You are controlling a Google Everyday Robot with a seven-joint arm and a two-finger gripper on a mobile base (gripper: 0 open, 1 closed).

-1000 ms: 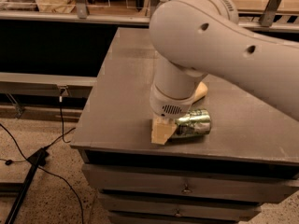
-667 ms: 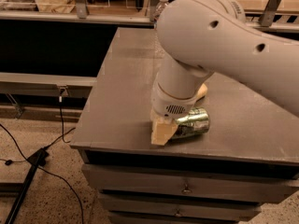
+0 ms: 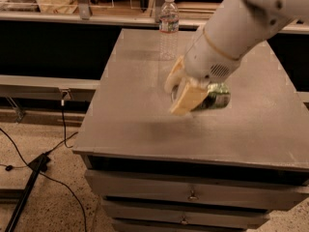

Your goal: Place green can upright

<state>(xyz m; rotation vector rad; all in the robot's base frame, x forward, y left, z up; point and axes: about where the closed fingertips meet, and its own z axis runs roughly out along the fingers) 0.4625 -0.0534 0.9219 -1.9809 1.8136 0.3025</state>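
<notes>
The green can [image 3: 218, 96] is on its side, its silver end facing left. My gripper [image 3: 179, 95] is shut on it. One tan finger [image 3: 186, 99] lies across the front of the can and the other finger [image 3: 173, 75] sits behind it. The can looks held slightly above the grey table top [image 3: 135, 124], which shows a soft shadow below and to the left. My white arm comes in from the upper right and hides part of the can.
A clear plastic water bottle [image 3: 168, 22] stands upright at the table's far edge. Drawers [image 3: 193, 195] sit below the front edge. Black cables [image 3: 53, 163] lie on the floor at left. A counter with clutter runs behind.
The arm has swung up and to the right, and the can has come off the table in the gripper. The water bottle, hidden behind the arm before, now shows.
</notes>
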